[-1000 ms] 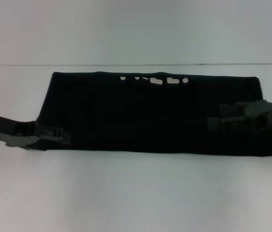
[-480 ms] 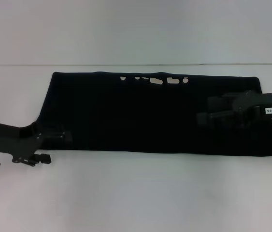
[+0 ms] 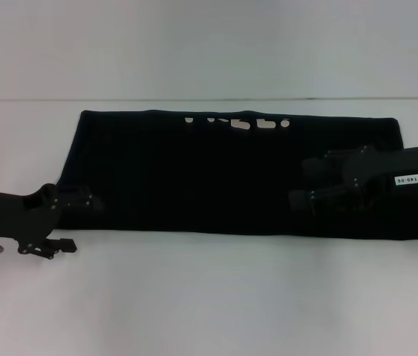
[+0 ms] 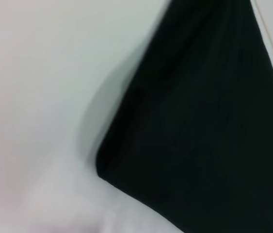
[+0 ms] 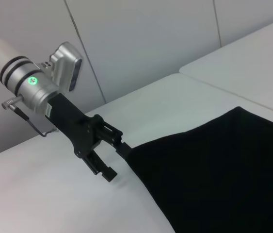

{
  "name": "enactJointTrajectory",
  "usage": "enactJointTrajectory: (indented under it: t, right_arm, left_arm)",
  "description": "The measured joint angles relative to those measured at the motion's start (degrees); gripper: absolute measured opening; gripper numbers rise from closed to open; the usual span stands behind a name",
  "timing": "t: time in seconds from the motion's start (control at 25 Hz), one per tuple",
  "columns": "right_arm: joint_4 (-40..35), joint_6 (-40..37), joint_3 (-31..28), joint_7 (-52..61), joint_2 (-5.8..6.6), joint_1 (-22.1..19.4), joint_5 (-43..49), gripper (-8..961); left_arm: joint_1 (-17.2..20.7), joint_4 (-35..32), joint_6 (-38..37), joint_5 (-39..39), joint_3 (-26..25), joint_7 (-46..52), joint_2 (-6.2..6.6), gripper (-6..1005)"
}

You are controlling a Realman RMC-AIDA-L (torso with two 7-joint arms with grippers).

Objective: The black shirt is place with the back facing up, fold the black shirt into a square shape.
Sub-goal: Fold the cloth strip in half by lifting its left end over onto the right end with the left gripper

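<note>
The white table (image 3: 209, 297) carries the black shirt (image 3: 231, 178), already doubled into a long band whose long axis runs left to right across the middle of the surface, with scraps of white lettering (image 3: 238, 122) peeking out along its far edge. To become a square, this band most likely has to be shortened along that axis, one end carried over toward the other. The left gripper (image 3: 71, 222) sits at the band's near left corner; in the right wrist view its fingers (image 5: 108, 174) stand apart, one reaching the cloth's corner and the other over bare table, with nothing visibly pinched between them. The right gripper (image 3: 305, 185) hovers over the right part of the band, inboard of the right end, pointing left; against the dark cloth I cannot tell whether its fingers are spread or closed. So the shirt lies to the right of the left fingers and beneath the right ones, and each arm is the nearer one for its own end.
</note>
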State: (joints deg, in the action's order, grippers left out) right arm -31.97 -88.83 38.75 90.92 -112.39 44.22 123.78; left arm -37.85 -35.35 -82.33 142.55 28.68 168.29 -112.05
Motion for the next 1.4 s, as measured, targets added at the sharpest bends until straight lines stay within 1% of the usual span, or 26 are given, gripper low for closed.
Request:
enactJointTrajectory:
  t: [0.24, 0.36, 0.72, 1.4]
  right_arm:
    - [-0.8, 0.0, -0.1, -0.3, -0.44, -0.2, -0.4, 919]
    - [-0.8, 0.0, -0.1, -0.7, -0.46, -0.3, -0.8, 919]
    - [-0.8, 0.0, -0.2, -1.1, -0.53, -0.5, -1.7, 918]
    - [-0.8, 0.4, -0.2, -1.4, -0.53, -0.6, -3.3, 917]
  left_arm:
    - [0.5, 0.8, 3.4, -0.2, -0.7, 2.2, -0.23, 948]
    - [0.3, 2.0, 4.7, -0.3, -1.9, 2.2, -0.11, 948]
    - [0.1, 3.6, 7.1, -0.1, -2.9, 2.3, -0.14, 948]
    - [0.4, 3.8, 11.1, 0.0, -2.9, 2.3, 0.00, 949]
